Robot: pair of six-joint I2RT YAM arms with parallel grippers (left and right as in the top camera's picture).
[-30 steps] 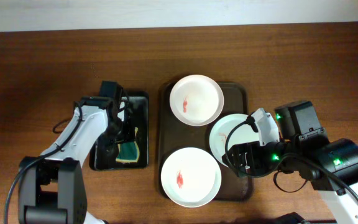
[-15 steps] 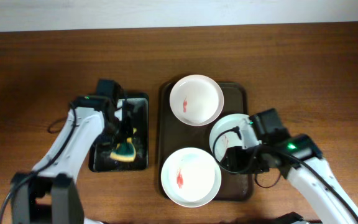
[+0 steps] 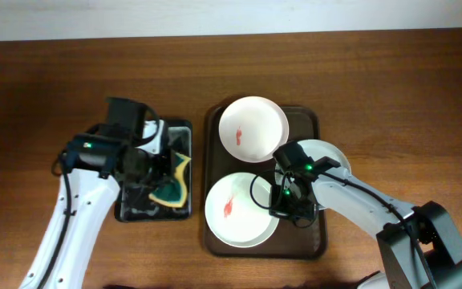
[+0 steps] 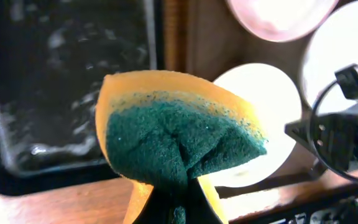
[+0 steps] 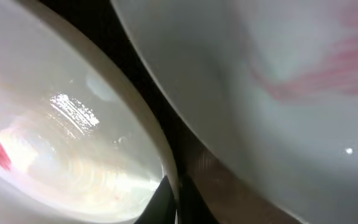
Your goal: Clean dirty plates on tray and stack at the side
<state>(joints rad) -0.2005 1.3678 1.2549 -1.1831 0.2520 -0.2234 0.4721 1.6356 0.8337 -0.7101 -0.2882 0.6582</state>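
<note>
Counting three plates point(image 3: 253, 128), one brown tray point(image 3: 305, 241), one sponge point(image 3: 171, 191)

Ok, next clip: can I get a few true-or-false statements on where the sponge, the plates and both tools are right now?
1. The left tool is clamped on the sponge, over the black tray. True.
2. The three plates are stacked in one pile. False: the far plate, near plate and right plate lie separately at the brown tray.
3. The far plate carries a red smear. True.
4. The right tool is beside the sponge. False: it is at the near plate's right rim, over the brown tray.
</note>
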